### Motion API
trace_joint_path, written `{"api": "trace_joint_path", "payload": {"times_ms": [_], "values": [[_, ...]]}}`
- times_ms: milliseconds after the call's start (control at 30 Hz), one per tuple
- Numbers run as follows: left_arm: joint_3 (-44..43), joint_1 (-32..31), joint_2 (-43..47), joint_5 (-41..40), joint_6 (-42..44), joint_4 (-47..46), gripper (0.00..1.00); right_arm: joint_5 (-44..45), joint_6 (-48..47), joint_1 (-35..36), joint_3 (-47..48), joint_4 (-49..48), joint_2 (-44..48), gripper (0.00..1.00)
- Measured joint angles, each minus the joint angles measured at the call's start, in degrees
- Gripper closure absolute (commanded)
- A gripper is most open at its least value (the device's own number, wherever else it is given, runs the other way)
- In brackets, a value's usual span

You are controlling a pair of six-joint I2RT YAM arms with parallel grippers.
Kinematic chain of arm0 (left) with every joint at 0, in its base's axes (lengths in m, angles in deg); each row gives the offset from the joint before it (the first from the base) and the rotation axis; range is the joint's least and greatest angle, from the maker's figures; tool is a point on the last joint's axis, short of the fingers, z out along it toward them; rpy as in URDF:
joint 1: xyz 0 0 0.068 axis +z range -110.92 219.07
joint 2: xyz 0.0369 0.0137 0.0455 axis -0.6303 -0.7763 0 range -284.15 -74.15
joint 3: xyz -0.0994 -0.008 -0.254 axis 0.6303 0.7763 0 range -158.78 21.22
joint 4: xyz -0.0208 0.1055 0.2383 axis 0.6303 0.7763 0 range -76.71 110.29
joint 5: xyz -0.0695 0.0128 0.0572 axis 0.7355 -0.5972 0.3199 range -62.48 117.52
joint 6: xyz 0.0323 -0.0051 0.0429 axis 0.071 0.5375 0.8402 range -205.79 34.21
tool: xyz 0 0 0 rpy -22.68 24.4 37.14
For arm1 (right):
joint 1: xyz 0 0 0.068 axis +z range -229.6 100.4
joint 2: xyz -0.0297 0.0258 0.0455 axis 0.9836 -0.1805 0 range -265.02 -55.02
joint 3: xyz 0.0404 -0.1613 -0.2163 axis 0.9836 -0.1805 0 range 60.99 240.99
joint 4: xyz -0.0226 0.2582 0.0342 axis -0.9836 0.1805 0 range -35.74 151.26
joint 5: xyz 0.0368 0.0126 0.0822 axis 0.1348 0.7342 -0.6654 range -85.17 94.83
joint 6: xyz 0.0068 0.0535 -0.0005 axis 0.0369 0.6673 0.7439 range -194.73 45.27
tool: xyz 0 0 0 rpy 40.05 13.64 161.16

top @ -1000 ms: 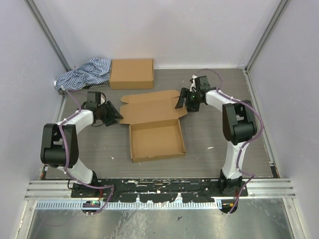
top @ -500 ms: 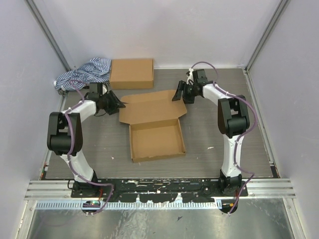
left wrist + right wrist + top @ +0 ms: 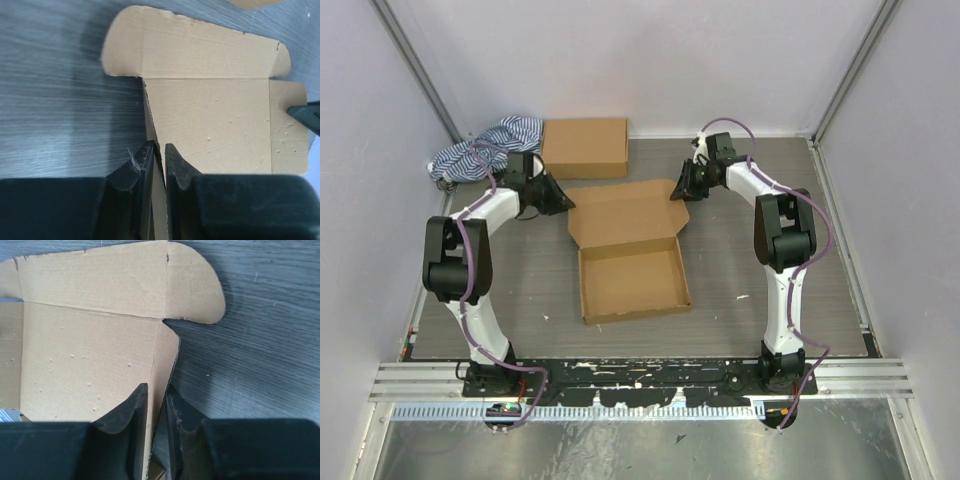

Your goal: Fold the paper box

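Mid-way across the grey wood-grain table (image 3: 740,290): the shallow, plain brown corrugated cardboard paper box (image 3: 635,282), tray toward the arm bases, lid open behind it. Seems lifted a little at the lid, judging by the shadow under its edge.

Pinched on the lid's left side flap by the black two-finger left gripper (image 3: 159,150), jaws almost together with the thin board edge between them. Same on the opposite flap by the black right gripper (image 3: 156,390), jaws narrowed onto the cardboard.

Looks like the start of swinging the lid over the tray with both flaps held. Several ways to fail from here:

- Only a shallow bite near each flap's edge, so a possible slip-out once the hinge crease resists.
- With uneven pull from the two sides, a twisted lid, a skewed crease or a tear where flap meets lid.
- No hold on the tray itself, so a risk of dragging or tipping the whole box instead of folding it.
- With flaps splayed outward rather than tucked inside the tray walls, a lid jammed on top.

Close behind the lid: a compact brown cardboard second box (image 3: 585,147) and a crumpled blue-and-white striped cloth (image 3: 485,150), both near the left arm. Risks a nudge on a wide swing.
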Motion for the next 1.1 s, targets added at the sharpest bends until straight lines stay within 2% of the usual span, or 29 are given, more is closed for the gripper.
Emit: {"api": "trace_joint_path", "payload": {"times_ms": [167, 367, 567, 900, 1100], "values": [[-4.72, -2.51, -0.04, -2.01, 3.02, 3.65, 1.00, 1.81, -0.79, 0.02, 1.11, 2.21, 0.00, 0.88], [-6.82, -4.72, 0.09, -4.66, 5.75, 6.64, 1.00, 7.32, -1.27, 0.52, 0.96, 4.74, 1.73, 0.96], [-4.46, -6.80, 3.72, -6.82, 7.76, 5.81, 1.00, 13.84, -1.68, 1.92, -5.16, 2.19, 9.94, 0.99], [6.71, -9.11, 20.90, -10.08, 9.51, -4.00, 1.00, 22.51, -0.48, 4.90, -21.16, -12.94, 26.25, 0.99], [12.92, -14.01, 29.90, -15.34, 13.09, -9.33, 0.98, 34.82, -0.74, 10.64, -32.98, -23.43, 34.36, 0.99]]}}
